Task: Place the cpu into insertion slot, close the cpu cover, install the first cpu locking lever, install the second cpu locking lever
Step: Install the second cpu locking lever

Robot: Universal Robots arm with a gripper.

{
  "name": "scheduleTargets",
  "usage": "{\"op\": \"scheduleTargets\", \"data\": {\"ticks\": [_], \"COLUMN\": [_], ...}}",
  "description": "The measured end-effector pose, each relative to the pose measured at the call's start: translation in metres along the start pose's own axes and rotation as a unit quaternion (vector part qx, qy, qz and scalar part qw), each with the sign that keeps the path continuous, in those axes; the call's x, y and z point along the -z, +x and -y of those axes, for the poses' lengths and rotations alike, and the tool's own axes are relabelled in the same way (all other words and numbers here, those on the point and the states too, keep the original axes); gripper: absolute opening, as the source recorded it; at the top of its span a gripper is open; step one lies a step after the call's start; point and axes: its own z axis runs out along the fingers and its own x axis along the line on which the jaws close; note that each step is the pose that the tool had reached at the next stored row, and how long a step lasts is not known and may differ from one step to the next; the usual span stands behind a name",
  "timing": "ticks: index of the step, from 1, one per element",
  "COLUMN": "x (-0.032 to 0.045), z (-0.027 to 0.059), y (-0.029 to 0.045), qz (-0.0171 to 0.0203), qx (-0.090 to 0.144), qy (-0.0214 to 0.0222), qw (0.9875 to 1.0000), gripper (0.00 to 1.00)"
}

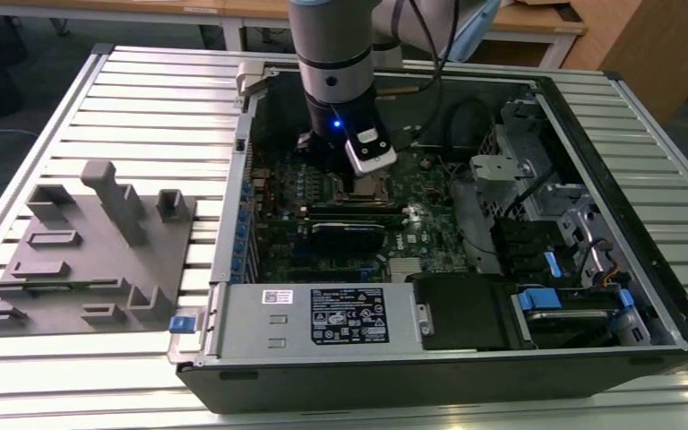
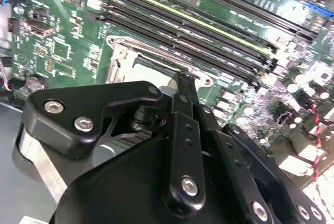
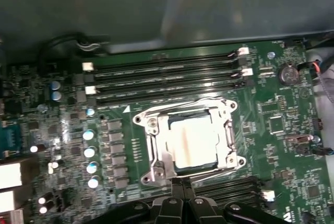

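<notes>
The cpu shows its pale silver top lying flat inside the insertion slot on the green motherboard. The silver cpu cover lies down around it, framing the chip through its window. A thin metal locking lever runs along the socket edge nearest my fingertips. My gripper is shut, its two black fingers pressed together with nothing seen between them, the tips at that socket edge. In the second wrist view the shut gripper points at the cpu cover. In the exterior view my gripper hangs low inside the case over the slot.
Long black memory slots flank the socket on both sides. A labelled power supply box stands at the case front, and a blue-handled drive bay and cables are at the exterior view's right. A grey fixture plate lies on the slatted table.
</notes>
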Motion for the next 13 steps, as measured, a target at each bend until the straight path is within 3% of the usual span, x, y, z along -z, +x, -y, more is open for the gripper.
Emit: {"op": "scheduleTargets", "data": {"ticks": [7, 9, 11, 12, 13], "x": [-0.0003, -0.0006, -0.0011, -0.0011, -0.0011], "z": [-0.0002, -0.0002, -0.0002, -0.0002, -0.0002], "y": [-0.0012, -0.0013, -0.0015, -0.0015, -0.0014], "qz": [-0.0012, -0.0118, -0.0277, -0.0321, -0.0328], "qx": [0.0, -0.001, -0.002, -0.002, -0.002], "qy": [0.0002, 0.0019, 0.0042, 0.005, 0.0051], "qw": [1.0, 0.9999, 0.9996, 0.9995, 0.9994], "gripper": [0.1, 0.1, 0.1, 0.1, 0.1]}}
